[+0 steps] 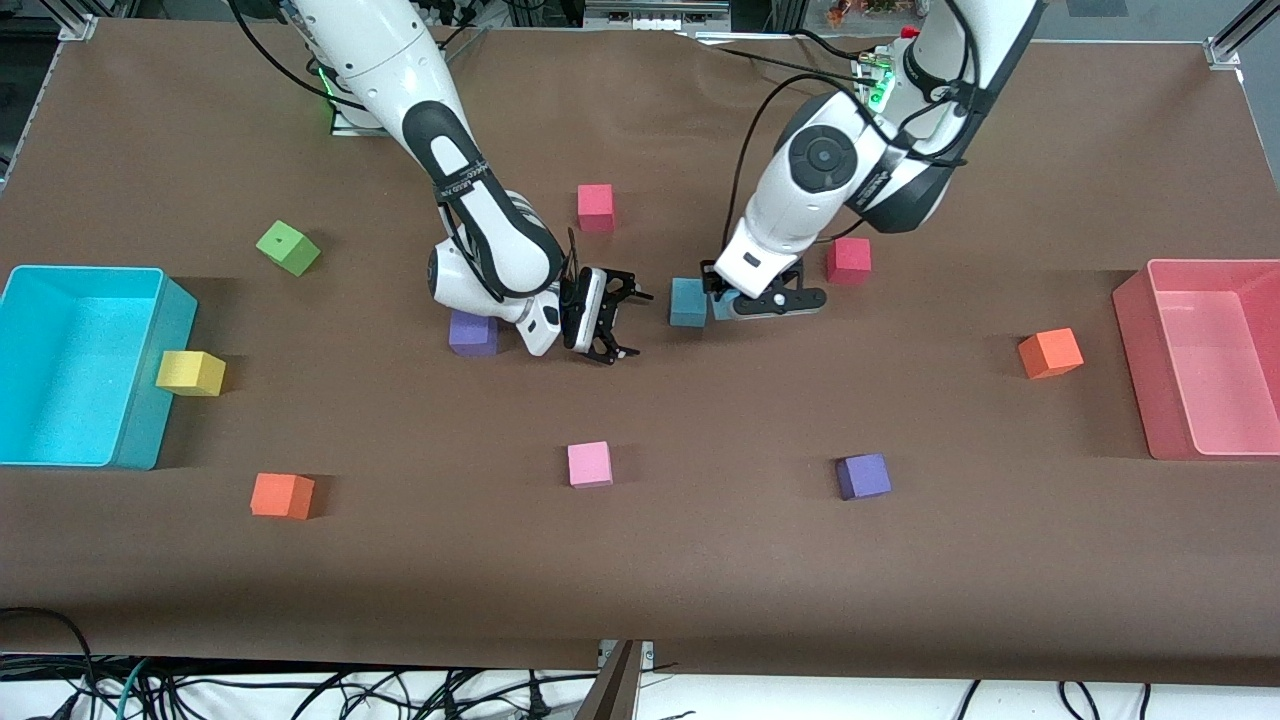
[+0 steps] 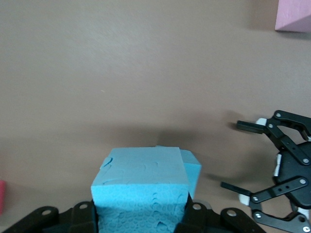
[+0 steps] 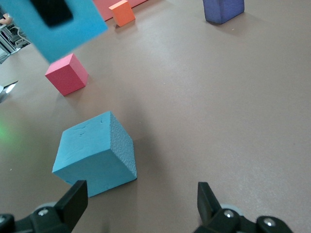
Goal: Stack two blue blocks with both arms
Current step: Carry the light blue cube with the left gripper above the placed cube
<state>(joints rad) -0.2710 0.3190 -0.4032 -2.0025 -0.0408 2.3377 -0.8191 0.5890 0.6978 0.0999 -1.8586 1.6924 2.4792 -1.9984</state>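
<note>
- Clock bearings read on the front view, twelve o'clock toward the robots' bases.
- Left gripper (image 1: 728,300): clenched on the held blue block (image 2: 141,194), raised off the table (image 1: 700,560) and hanging over bare cloth just beside the second cube.
- Resting blue block (image 1: 688,302): flat on the table near its middle, at about nine o'clock of the held one, apparently apart from it and untouched; red cube (image 1: 848,260) at roughly two o'clock, near.
- Right gripper (image 1: 618,320): released, jaws spread wide and empty, low over the table at about eight o'clock of the resting blue block, with a purple cube (image 1: 473,332) just beside its wrist; pointed at the resting block in its own wrist view.
- Step in hand, as judged: carrying the lifted cube across to its partner; stack not yet made.
- Next move, as judged: shift toward nine o'clock until squarely above the resting block, faces aligned, then lower to contact before opening.
- Possible part for the waiting arm: steadying the lower cube, since light foam slides easily under an off-centre landing.
</note>
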